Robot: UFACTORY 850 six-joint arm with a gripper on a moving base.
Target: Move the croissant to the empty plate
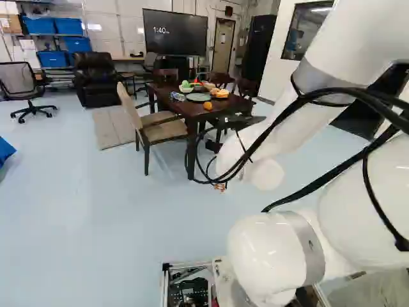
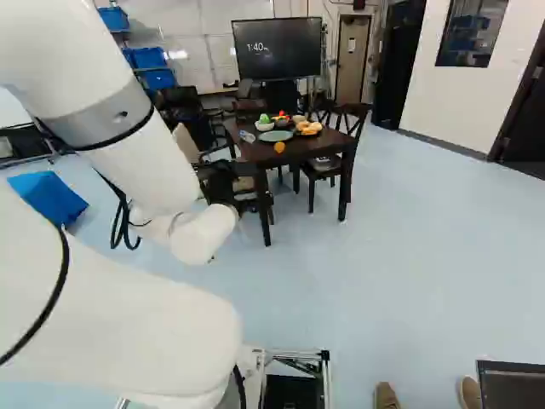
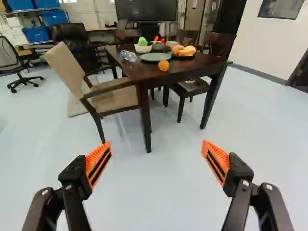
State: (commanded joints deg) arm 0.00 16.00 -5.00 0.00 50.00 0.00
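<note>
In the left base view my gripper (image 1: 220,187) is mostly hidden behind the white wrist, with a bit of orange showing low down. The wrist view shows the gripper (image 3: 156,156) wide open with nothing between its fingers, well short of the dark table (image 3: 178,73). A bare green plate (image 3: 155,57) lies on the tabletop. Beside it a dark plate bears yellow and tan food (image 3: 185,50); whether the croissant is among it I cannot tell. The same green plate (image 2: 276,135) appears in the right base view.
An orange fruit (image 3: 163,65) sits by the table's near edge; a clear plastic item (image 3: 128,56) and bowls (image 3: 143,48) stand behind. A beige armchair (image 3: 113,94) is at the table's side, a dark chair (image 3: 192,86) beneath it. Shoes (image 2: 386,396) show near the base.
</note>
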